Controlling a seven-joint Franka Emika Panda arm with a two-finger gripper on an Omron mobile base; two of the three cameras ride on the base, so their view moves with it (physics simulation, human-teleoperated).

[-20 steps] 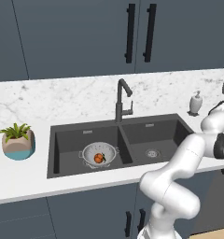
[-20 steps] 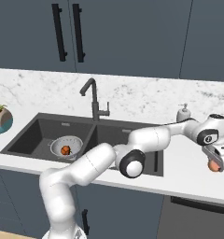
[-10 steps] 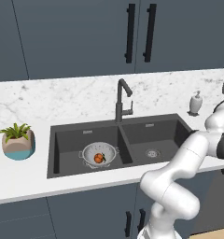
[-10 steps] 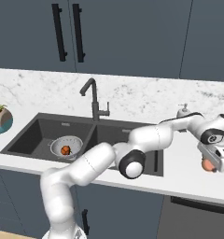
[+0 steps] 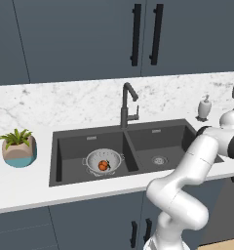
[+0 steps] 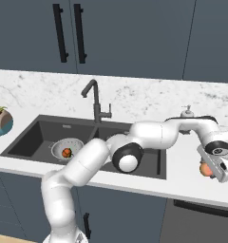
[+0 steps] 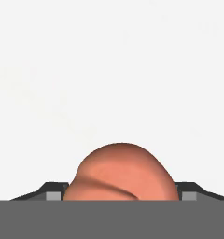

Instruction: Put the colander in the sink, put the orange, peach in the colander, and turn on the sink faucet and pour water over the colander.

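The silver colander (image 5: 103, 162) sits in the left basin of the dark sink (image 5: 172, 141), and the orange (image 5: 103, 166) lies inside it. Far to the right, over the white counter, my gripper (image 6: 208, 170) is shut on the pale pinkish peach (image 6: 204, 169). In the hand view the peach (image 7: 123, 172) fills the gap between the two fingertips (image 7: 52, 192), with plain white counter behind it. The gooseneck faucet (image 5: 127, 102) stands behind the divider between the basins. No water runs from it.
A white soap dispenser (image 5: 204, 107) stands on the counter behind the sink's right end, close to my arm. A potted plant (image 5: 19, 146) sits at the far left. Dark cabinets hang above the marble backsplash.
The hand with the peach has shifted a little to the left in the right base view. The colander and the orange have stayed put.
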